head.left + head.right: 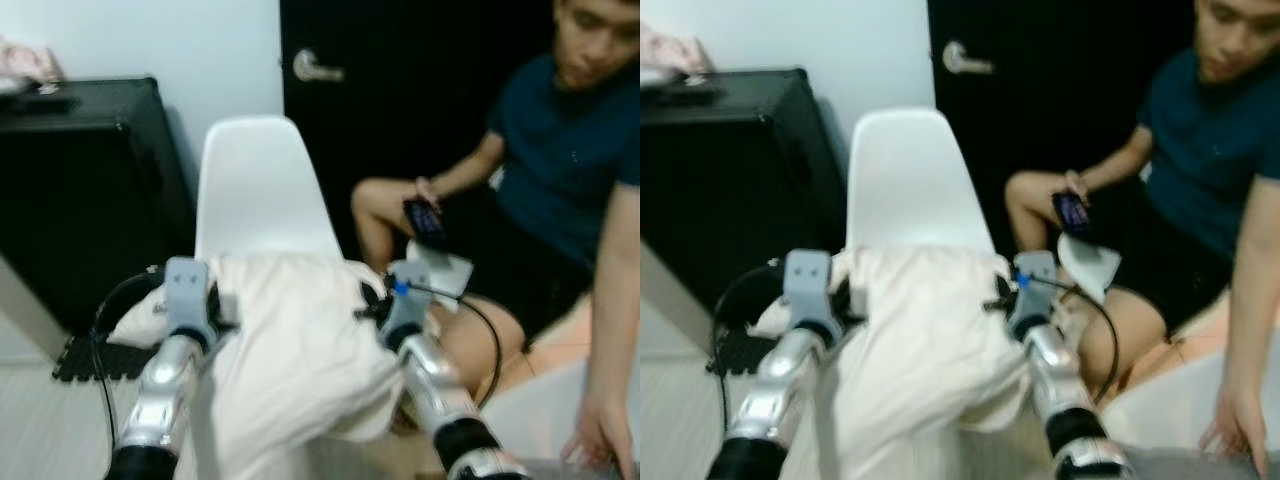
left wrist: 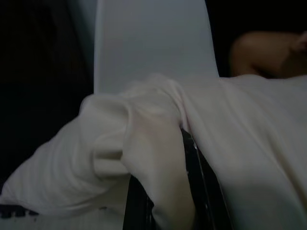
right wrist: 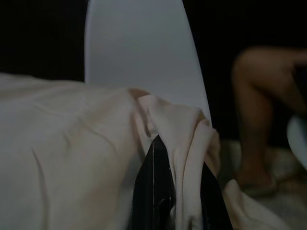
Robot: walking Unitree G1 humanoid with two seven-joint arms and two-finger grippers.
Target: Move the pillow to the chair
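Note:
A cream pillow [image 1: 290,350] hangs between my two arms, right in front of a white plastic chair [image 1: 258,185]. My left gripper [image 1: 205,300] is shut on the pillow's left edge, where cloth bunches over the black fingers [image 2: 139,201]. My right gripper [image 1: 375,300] is shut on the pillow's right edge, with cloth pinched between its fingers [image 3: 153,191]. The pillow's far edge reaches the chair's seat and hides it. The chair back [image 3: 139,48] rises just beyond the pillow.
A person [image 1: 560,180] sits close on the right holding a phone [image 1: 424,220], one knee [image 1: 375,200] next to the chair and a hand [image 1: 600,440] low at the right. A black cabinet [image 1: 85,190] stands left of the chair. A dark door [image 1: 400,90] is behind.

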